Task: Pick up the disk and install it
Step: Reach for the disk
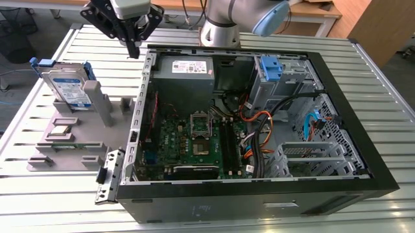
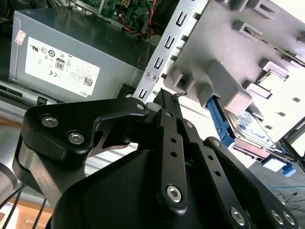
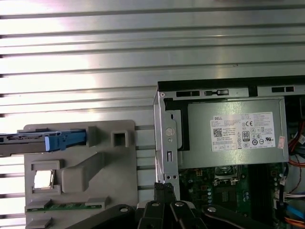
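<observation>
Black gripper points down, closed, beside case corner.

The gripper hangs empty, its fingers pressed together, just above a corner of the open computer case, near the grey power supply. The disk stands on its edge in a grey fixture on the slatted metal table, to the exterior view's left of the case.

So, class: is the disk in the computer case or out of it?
Out. The disk stands on edge in the grey stand beside the case, at the exterior view's left.
</observation>
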You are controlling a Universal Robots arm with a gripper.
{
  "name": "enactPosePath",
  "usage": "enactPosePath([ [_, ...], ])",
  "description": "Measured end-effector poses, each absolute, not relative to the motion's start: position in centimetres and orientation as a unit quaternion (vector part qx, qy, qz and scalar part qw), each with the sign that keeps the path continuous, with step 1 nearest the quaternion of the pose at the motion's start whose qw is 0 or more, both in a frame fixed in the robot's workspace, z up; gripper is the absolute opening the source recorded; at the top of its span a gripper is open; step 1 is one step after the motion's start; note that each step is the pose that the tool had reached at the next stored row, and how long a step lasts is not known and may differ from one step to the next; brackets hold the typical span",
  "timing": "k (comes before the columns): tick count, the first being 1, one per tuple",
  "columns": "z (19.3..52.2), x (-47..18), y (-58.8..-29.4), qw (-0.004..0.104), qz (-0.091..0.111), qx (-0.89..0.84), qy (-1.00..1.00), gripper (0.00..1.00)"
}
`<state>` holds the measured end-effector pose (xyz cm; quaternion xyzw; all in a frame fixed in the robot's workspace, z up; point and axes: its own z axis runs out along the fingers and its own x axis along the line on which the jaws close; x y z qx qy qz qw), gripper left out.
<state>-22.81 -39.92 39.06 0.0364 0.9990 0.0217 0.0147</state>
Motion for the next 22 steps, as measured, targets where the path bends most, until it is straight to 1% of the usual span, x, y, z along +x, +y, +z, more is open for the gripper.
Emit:
enactPosePath([
  [22,39.0,-25.0,-39.9,0.015,0.022,0.036,0.999,0.10],
])
